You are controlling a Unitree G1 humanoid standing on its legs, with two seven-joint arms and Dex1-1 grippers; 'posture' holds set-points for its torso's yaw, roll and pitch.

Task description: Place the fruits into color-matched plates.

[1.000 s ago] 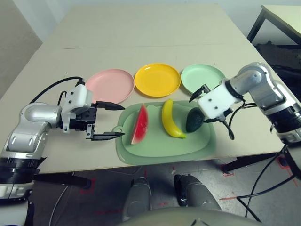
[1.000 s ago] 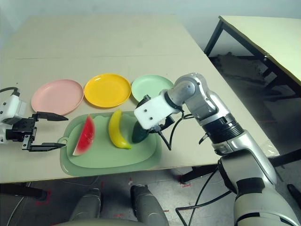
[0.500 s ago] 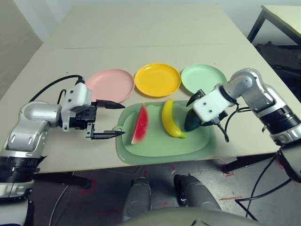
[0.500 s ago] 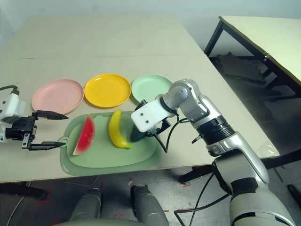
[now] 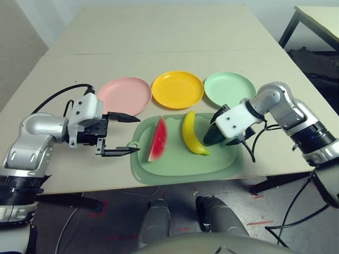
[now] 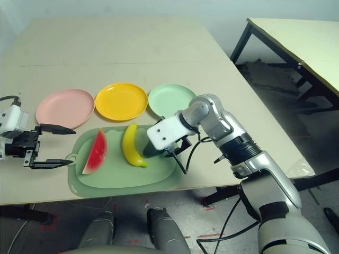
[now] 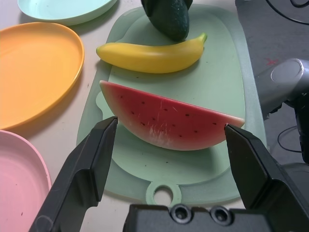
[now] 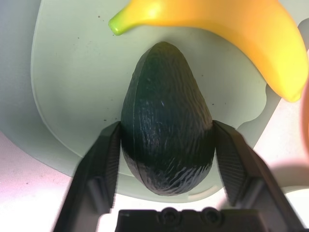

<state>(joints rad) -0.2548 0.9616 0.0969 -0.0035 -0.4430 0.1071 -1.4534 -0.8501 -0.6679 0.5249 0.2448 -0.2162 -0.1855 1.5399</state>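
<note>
The right gripper [image 8: 166,145] is shown lowered over the avocado [image 8: 165,118], its two black fingers [image 8: 104,169] pressed against the fruit's wide end on either side; the avocado is thus pinched while it lies on the green mat [image 5: 175,169]. The left gripper [image 5: 123,134] is held beside the mat's loop tab with its fingers spread wide and nothing between them, aimed at the watermelon wedge [image 5: 158,139].

For the step in hand, a firm seat on the avocado is judged to be needed before any lift: the rounded, tapering body could be squeezed out of the fingers if contact is taken too near its end. A straight rise is advised, since the tip of the banana [image 5: 193,133] lies just beside the avocado and could be nudged.

Three plates are lined up beyond the mat: the pink plate [image 5: 124,95] to the robot's left, the orange-yellow plate [image 5: 177,89] in the middle, and the mint green plate [image 5: 229,88] to the right, nearest the working arm. Nothing is held in any of them. All three fruits are found on the mat, the watermelon wedge at the left, the banana in the middle, the avocado at the right. The avocado is judged to be destined for the mint green plate.
</note>
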